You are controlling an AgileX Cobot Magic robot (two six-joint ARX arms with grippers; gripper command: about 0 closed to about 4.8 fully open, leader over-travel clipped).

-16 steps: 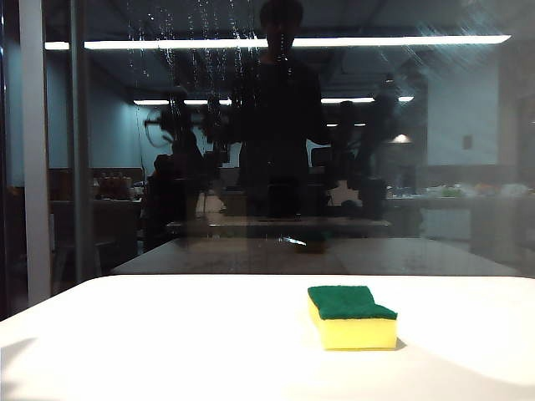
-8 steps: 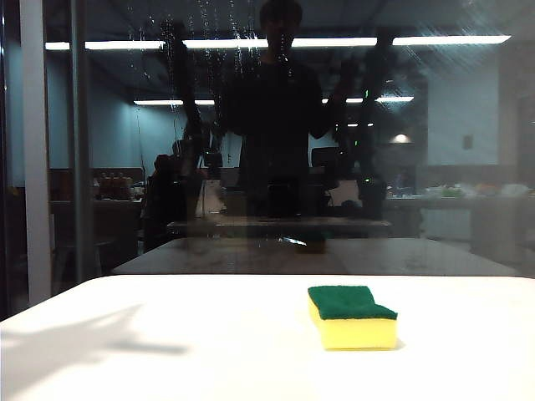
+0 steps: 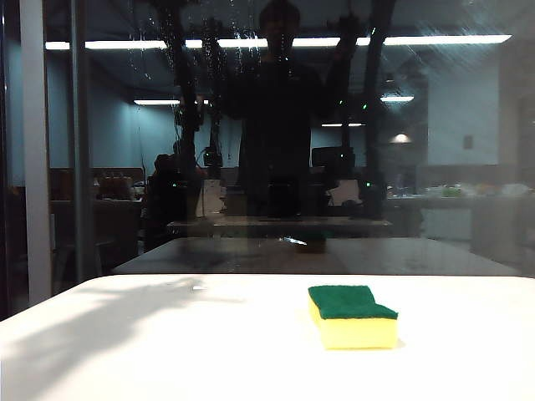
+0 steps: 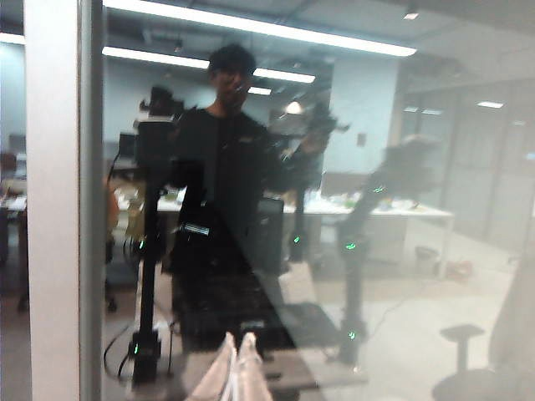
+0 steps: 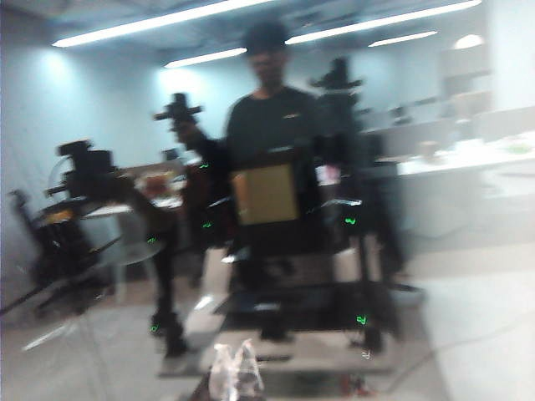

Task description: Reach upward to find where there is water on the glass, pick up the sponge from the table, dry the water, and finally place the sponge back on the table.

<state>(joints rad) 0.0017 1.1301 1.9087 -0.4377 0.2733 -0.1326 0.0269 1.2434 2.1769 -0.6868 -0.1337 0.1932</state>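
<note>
The sponge (image 3: 351, 316), yellow foam with a green top, lies flat on the white table (image 3: 167, 351), right of centre, with nothing touching it. Behind the table stands the dark glass (image 3: 451, 167). Thin streaks of water (image 3: 226, 33) run down its top middle. In the exterior view both arms show only as dark raised reflections in the pane. My left gripper (image 4: 240, 336) points at the glass (image 4: 401, 209) with its fingers shut and nothing between them. My right gripper (image 5: 235, 345) also faces the glass (image 5: 468, 276), blurred, fingers together and empty.
A pale vertical frame bar (image 3: 33, 159) stands at the left of the pane and shows close by in the left wrist view as frame bar (image 4: 54, 200). A silhouetted person and bright ceiling light strips are mirrored in the glass.
The reflected arms have climbed from mid-pane to the top of the glass. A soft shadow has spread over the table's left side. The sponge has not moved.
</note>
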